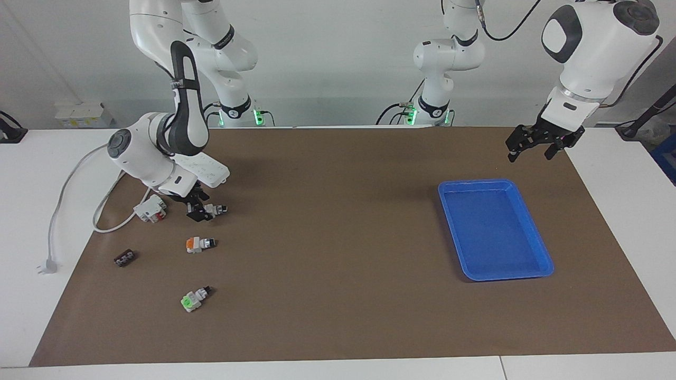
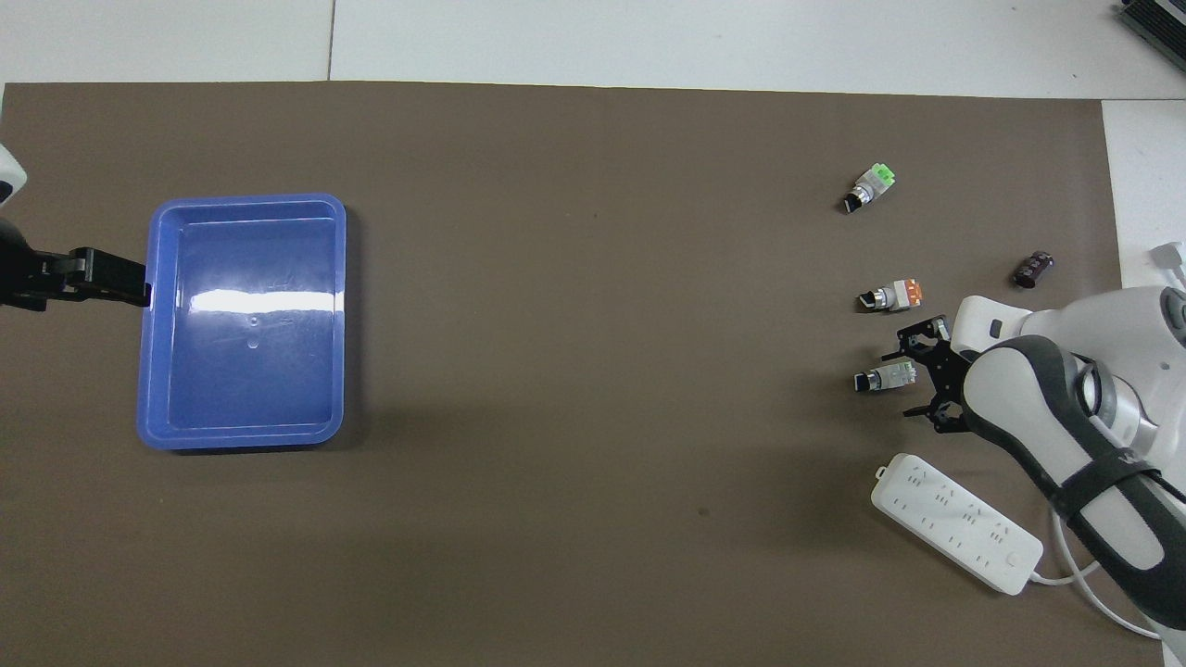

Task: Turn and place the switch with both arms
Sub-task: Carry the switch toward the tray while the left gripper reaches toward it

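Looks like a robotics lab: two white arms [image 1: 174, 105] bolted at a table [image 1: 338, 364] with a brown mat [image 1: 338, 237], bare white walls.

Bright even light, sharp focus; white glare streak inside the blue tray [image 2: 157, 278]
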Robot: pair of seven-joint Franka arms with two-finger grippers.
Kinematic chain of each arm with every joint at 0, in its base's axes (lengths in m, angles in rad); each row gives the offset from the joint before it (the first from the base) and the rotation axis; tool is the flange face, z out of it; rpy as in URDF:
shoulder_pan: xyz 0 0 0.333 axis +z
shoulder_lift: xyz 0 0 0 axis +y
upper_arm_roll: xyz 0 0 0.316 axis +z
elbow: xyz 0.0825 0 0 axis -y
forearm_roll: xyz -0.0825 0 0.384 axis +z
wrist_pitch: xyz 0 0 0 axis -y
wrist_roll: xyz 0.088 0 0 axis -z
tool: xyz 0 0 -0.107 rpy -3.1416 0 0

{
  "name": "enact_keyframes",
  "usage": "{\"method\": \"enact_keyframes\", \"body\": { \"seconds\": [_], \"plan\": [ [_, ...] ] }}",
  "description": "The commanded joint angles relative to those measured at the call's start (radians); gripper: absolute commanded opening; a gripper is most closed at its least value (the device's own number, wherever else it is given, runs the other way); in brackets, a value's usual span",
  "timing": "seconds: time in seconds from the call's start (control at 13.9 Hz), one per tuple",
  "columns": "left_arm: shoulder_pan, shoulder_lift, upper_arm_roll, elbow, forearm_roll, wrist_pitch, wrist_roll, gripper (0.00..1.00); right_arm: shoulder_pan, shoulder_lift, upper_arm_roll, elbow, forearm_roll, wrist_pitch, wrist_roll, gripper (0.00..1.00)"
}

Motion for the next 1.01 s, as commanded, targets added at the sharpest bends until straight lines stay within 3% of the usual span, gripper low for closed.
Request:
{"method": "enact_keyframes", "body": {
  "seconds": [0.0,0.07,0.14,0.43,0.65,0.94],
  "plan": [
    [-0.001,-0.036,-0.001,-0.044,-0.001,0.025,0.000,1.00,-0.020,-0.004,0.006,-0.015,0.059,0.005,-0.036,0.37],
    [0.001,-0.034,-0.001,-0.042,-0.001,0.025,0.000,1.00,-0.020,-0.004,0.006,-0.015,0.084,-0.002,-0.036,0.05],
    [0.004,-0.034,-0.001,-0.042,-0.003,0.028,0.001,1.00,-0.020,-0.004,0.006,-0.011,0.108,-0.017,-0.037,0.00],
    [0.001,-0.034,-0.001,-0.044,-0.003,0.034,0.001,1.00,-0.003,-0.022,0.023,0.008,0.252,-0.094,-0.034,0.00],
    [-0.001,-0.039,-0.003,-0.053,-0.003,0.032,0.001,1.00,0.014,-0.049,0.089,0.013,0.302,-0.097,-0.028,0.00],
    [0.009,-0.046,-0.001,-0.070,-0.046,0.034,0.003,1.00,0.178,-0.075,0.092,0.015,0.369,-0.078,0.084,0.00]
  ]
}}
